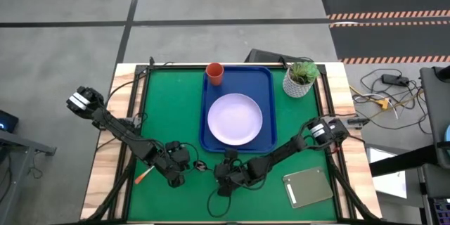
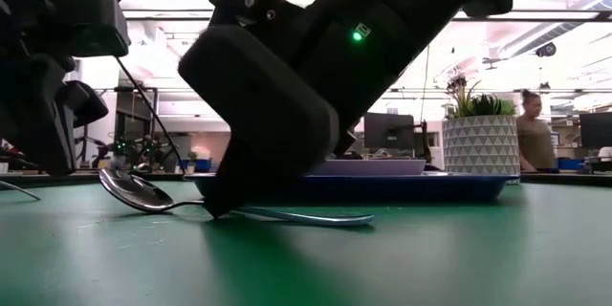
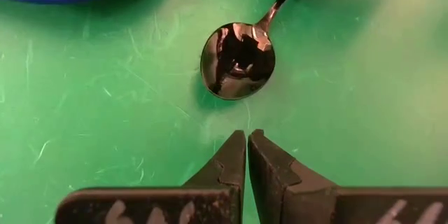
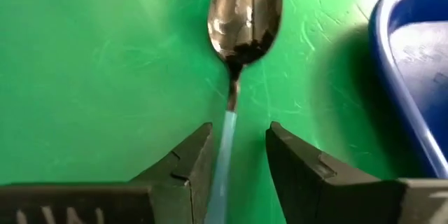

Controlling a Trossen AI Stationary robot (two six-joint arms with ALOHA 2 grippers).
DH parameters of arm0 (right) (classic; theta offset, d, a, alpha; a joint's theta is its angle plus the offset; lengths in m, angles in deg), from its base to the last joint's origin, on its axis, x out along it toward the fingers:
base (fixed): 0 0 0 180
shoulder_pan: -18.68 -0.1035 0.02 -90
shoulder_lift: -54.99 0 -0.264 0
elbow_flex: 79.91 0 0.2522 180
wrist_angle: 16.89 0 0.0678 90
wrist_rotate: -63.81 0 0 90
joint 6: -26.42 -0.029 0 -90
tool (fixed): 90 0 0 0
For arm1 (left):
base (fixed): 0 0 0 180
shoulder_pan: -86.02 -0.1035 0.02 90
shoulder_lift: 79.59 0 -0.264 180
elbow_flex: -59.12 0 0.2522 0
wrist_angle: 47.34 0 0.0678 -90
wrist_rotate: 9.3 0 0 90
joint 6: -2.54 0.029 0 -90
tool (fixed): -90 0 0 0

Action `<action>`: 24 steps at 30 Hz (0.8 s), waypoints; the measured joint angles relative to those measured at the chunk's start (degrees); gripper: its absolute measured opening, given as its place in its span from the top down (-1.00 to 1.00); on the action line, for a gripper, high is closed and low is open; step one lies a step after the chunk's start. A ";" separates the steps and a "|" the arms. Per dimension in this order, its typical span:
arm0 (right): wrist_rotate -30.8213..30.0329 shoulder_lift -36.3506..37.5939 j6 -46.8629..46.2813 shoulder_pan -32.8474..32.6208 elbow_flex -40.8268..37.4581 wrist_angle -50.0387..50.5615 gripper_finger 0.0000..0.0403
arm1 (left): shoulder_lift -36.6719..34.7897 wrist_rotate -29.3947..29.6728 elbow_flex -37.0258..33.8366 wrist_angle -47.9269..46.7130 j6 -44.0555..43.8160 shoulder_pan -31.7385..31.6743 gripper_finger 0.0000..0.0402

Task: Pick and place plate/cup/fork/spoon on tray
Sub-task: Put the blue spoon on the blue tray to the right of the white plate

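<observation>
The plate (image 1: pixel 235 119) and cup (image 1: pixel 214 73) already sit on the tray (image 1: pixel 266 77). The right gripper (image 4: pixel 234 155), jaws apart, straddles the spoon (image 4: pixel 241 14) handle on the desk (image 1: pixel 169 105). The fork (image 1: pixel 143 176) lies beside the left gripper (image 3: pixel 247 155), jaws together; both utensils remain.

Item count, table surface:

- Tray (image 1: pixel 238 77): 1.
- Plate (image 1: pixel 235 119): 1, on the tray.
- Cup (image 1: pixel 214 74): 1, on the tray.
- Spoon (image 3: pixel 239 57): 1, on the green mat.
- Fork (image 1: pixel 143 176): 1, at the mat's left edge; only the orange handle shows.
- Potted plant (image 1: pixel 301 78): 1.
- Grey slab (image 1: pixel 308 187): 1.
- Arms: 2, each with one gripper: left gripper (image 3: pixel 247 150), right gripper (image 4: pixel 238 147).
- Person (image 2: pixel 534 129) in the room beyond the table: 1.
</observation>
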 joint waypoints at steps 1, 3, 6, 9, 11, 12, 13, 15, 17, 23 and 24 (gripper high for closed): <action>0.03 -0.06 0.04 0.00 0.00 -0.52 0.40 | 0.00 -0.03 0.00 -0.01 0.00 0.00 1.00; 0.49 -0.52 0.04 0.05 0.00 -1.21 0.42 | 0.00 -0.12 0.00 -0.04 -0.01 0.00 1.00; 0.77 -0.87 0.03 0.11 0.00 -2.03 0.46 | 0.00 -0.18 0.00 -0.07 -0.03 0.00 1.00; 1.05 -0.87 0.38 0.13 -0.07 -2.10 0.55 | 0.00 -0.29 0.00 -0.08 -0.01 0.02 1.00; 1.27 -0.87 0.55 0.13 -0.09 -2.12 0.64 | 0.00 -0.60 0.02 -0.02 0.00 0.02 1.00; 1.47 -0.87 0.55 0.11 -0.09 -2.10 0.69 | 0.00 -0.81 0.02 -0.06 0.00 0.02 1.00; 2.06 -0.87 0.56 0.14 -0.09 -2.11 0.74 | 0.00 -1.31 0.02 -0.03 0.01 0.02 1.00; 2.81 -0.87 0.58 0.32 -0.09 -2.06 0.86 | 0.00 -2.40 0.03 -0.08 0.66 0.02 1.00; 2.94 -0.85 1.15 0.35 -0.09 -1.97 0.93 | -0.02 -3.89 0.22 -0.05 1.68 0.04 1.00; 3.32 -0.03 2.74 0.37 -0.15 -1.22 0.95 | -1.41 -4.69 0.24 -0.05 3.40 0.07 1.00; 3.37 0.28 3.23 0.37 -0.15 -0.79 0.95 | -1.89 -4.71 0.15 -0.19 4.11 0.07 1.00</action>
